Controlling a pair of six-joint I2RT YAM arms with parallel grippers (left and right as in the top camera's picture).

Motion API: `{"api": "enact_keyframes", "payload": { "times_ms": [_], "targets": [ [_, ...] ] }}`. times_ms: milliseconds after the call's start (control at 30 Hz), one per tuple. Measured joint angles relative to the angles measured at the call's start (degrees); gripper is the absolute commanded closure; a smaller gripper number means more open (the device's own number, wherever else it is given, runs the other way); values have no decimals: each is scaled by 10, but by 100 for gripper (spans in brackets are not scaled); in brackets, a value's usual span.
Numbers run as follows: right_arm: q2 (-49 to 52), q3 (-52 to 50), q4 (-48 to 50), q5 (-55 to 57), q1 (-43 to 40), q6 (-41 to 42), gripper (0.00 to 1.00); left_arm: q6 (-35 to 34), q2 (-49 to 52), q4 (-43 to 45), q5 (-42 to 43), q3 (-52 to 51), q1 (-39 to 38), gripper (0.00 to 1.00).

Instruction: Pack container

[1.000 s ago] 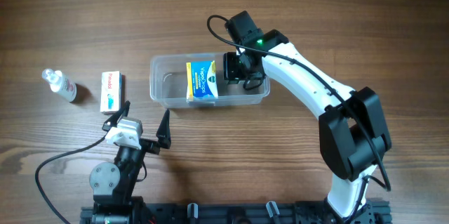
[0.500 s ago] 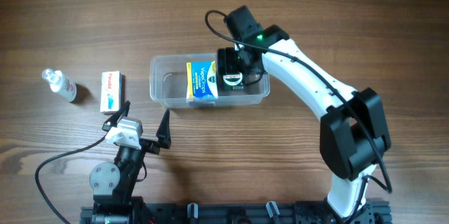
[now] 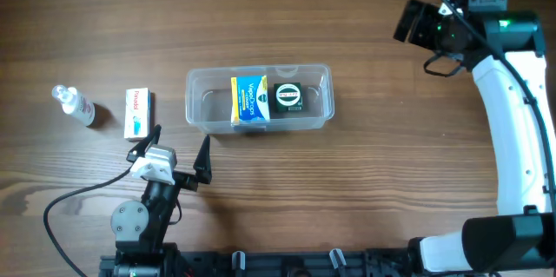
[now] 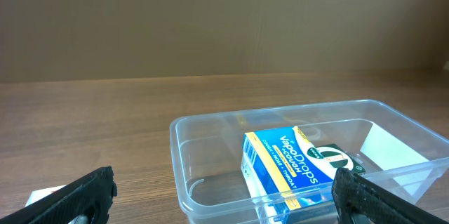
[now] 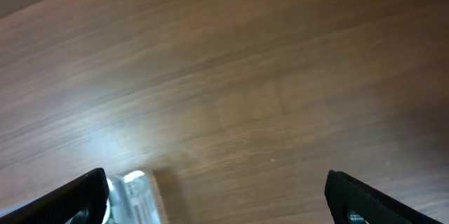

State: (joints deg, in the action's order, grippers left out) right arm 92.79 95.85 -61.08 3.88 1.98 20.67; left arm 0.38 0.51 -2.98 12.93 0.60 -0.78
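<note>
Small white cardboard box (image 3: 138, 113) is lying left of clear plastic rectangular container (image 3: 207, 108), lengthwise toward nearer L hand (image 3: 180, 147), w/ fingers apart, empty.

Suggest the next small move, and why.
Probably send the left gripper toward the white box: it lies outside the container, nearest that arm, whose jaws are open and empty. The right gripper is far away.

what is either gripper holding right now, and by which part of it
Nothing is held. The left gripper and the right gripper are both open and empty.
</note>
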Motion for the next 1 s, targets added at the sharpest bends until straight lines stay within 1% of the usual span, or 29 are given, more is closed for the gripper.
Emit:
{"api": "enact_keyframes", "payload": {
  "times_ms": [133,200,267,400,467,533,567,600,667,700,733,767,800,833,900,933,967,1000],
  "targets": [
    [0,-17,13,-2,-5,0,0,0,0,0,0,0,0,0],
    [0,-47,35,2,-5,0,0,0,0,0,0,0,0,0],
    [0,-79,35,3,-5,0,0,0,0,0,0,0,0,0],
    [0,-84,36,3,-5,-4,0,0,0,0,2,0,0,0],
    [0,-84,37,3,-5,-4,0,0,0,12,29,-1,0,0],
    [0,-84,37,2,-5,-4,0,-3,0,31,84,0,0,0],
    [0,-84,37,3,-5,-4,0,-7,0,24,102,5,0,0],
    [0,-84,37,3,-5,-4,0,-11,0,-14,107,26,0,0],
    [0,-84,37,3,-5,-4,0,-15,10,-103,82,94,0,0],
    [0,-84,37,3,-5,-4,0,-16,24,-162,57,150,0,0],
    [0,-84,36,3,-5,-4,0,-17,40,-197,18,194,0,0],
    [0,-84,37,3,-5,-4,0,-18,96,-278,-12,305,0,0],
    [0,-84,37,3,-5,-4,0,-14,121,-313,-21,341,0,0],
    [0,-84,37,3,-5,-4,0,-8,170,-340,-28,399,0,0],
    [0,-84,37,3,-5,-4,0,0,217,-344,-37,452,0,0],
    [0,-84,37,3,-5,-4,0,0,239,-372,-44,478,0,0],
    [0,-84,37,3,-5,-4,1,-5,283,-416,-64,515,0,0],
    [0,-84,37,3,-5,-4,0,-12,320,-481,-87,548,0,0]
  ]
}}
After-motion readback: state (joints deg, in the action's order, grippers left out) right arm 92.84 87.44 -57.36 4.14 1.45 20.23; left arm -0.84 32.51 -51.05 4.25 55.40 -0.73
